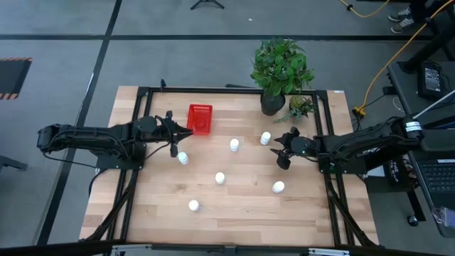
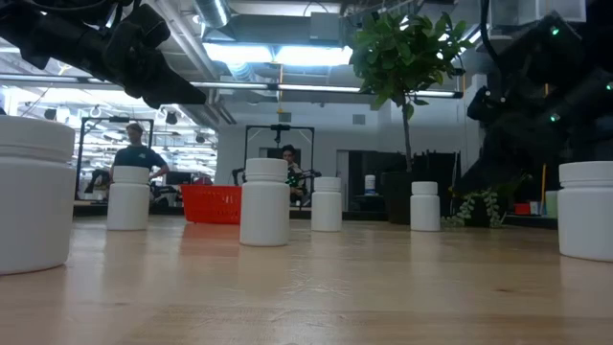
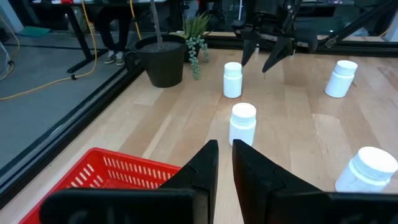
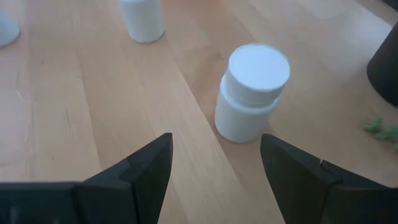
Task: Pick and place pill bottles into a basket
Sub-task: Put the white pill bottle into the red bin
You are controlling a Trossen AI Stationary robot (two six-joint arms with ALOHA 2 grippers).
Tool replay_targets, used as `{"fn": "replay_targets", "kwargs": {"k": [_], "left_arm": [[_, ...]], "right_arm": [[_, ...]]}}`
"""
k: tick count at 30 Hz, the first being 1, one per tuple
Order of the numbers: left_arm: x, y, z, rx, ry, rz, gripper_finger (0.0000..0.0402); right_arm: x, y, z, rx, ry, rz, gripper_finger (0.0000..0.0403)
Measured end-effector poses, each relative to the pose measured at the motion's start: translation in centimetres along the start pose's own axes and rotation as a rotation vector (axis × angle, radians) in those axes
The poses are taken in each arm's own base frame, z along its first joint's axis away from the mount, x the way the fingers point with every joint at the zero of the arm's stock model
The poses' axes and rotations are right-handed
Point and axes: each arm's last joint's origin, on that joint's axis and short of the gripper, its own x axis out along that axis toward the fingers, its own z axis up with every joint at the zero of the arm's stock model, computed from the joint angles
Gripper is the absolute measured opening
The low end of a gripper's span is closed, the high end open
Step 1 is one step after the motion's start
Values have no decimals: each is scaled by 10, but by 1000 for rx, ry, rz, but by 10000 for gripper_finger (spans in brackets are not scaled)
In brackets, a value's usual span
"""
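Observation:
Six white pill bottles stand upright on their bases on the wooden table, among them one at mid-table [image 1: 234, 145], one near the plant pot [image 1: 265, 138] and one near the left gripper [image 1: 183, 158]. The red basket [image 1: 200, 119] stands at the far left and holds no bottle; it also shows in the left wrist view [image 3: 106, 177]. My left gripper [image 1: 186, 132] [image 3: 224, 162] is shut and empty, just beside the basket's near side. My right gripper [image 1: 279, 148] [image 4: 214, 155] is open and empty, its fingers pointing at the bottle near the pot [image 4: 252, 93], which stands just beyond the fingertips.
A dark plant pot with a green plant [image 1: 274, 99] stands at the far edge, close behind the right gripper. A small plant [image 1: 298, 107] lies next to it. Three more bottles [image 1: 220, 178] [image 1: 278, 187] [image 1: 193, 205] stand on the near half of the table.

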Motion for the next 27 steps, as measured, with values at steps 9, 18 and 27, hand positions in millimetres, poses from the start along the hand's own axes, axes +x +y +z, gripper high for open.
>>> {"fn": "replay_targets", "kwargs": {"k": [9,18,27], "left_arm": [[0,0,0,0,0,0,44],[0,0,0,0,0,0,52],[0,0,0,0,0,0,54]], "right_arm": [[3,-8,-25,95,-106,19,245],[3,-11,-32,93,-128,-20,245],[8,-10,-35,35,-117,-27,245]]}}
